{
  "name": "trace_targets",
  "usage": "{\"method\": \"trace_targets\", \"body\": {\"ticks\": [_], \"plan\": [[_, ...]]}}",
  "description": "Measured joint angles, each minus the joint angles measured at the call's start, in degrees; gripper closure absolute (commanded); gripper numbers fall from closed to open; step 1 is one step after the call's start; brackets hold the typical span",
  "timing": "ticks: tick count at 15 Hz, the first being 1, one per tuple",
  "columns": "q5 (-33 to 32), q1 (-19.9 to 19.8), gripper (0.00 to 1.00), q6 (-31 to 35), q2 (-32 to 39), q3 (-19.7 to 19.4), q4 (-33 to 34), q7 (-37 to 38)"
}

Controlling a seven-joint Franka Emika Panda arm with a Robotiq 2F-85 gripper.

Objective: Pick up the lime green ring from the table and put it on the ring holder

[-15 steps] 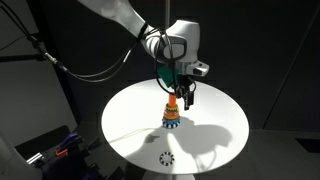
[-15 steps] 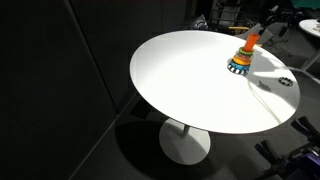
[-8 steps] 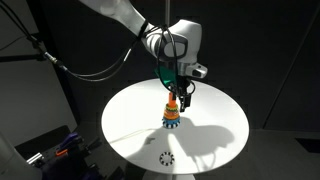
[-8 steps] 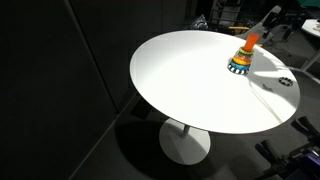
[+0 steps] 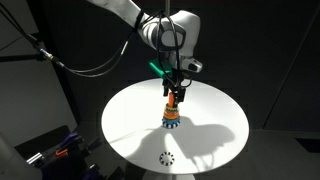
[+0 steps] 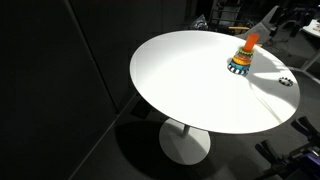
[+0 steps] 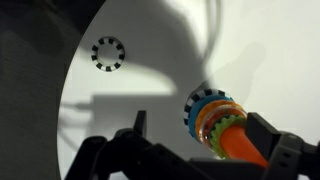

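The ring holder (image 5: 172,118) stands near the middle of the round white table (image 5: 128,122), and shows in both exterior views (image 6: 241,62). In the wrist view its orange peg (image 7: 245,145) carries stacked blue, yellow and dark rings. The lime green ring (image 7: 221,130) sits round the peg on top of the stack. My gripper (image 5: 176,94) hangs near the peg tip. Its fingers are open and empty in the wrist view (image 7: 201,124), one on each side of the holder.
A black-and-white dotted ring (image 5: 166,158) lies flat near the table's edge, apart from the holder; it also shows in an exterior view (image 6: 285,83) and in the wrist view (image 7: 108,53). Dark surroundings and cables lie beyond the table (image 6: 190,85).
My gripper has moved sideways towards the peg and risen slightly. The holder and the dotted ring have not moved.
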Motion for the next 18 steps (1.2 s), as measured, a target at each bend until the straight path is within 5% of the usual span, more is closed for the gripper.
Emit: {"method": "trace_targets", "body": {"ticks": [7,18], "plan": [[-6.62,4.06,0.0,-5.2,-10.05,0.58,-6.7,1.2],[-8.1,5.83,0.0,-3.07,-28.69,2.97,-20.08,2.42]]}}
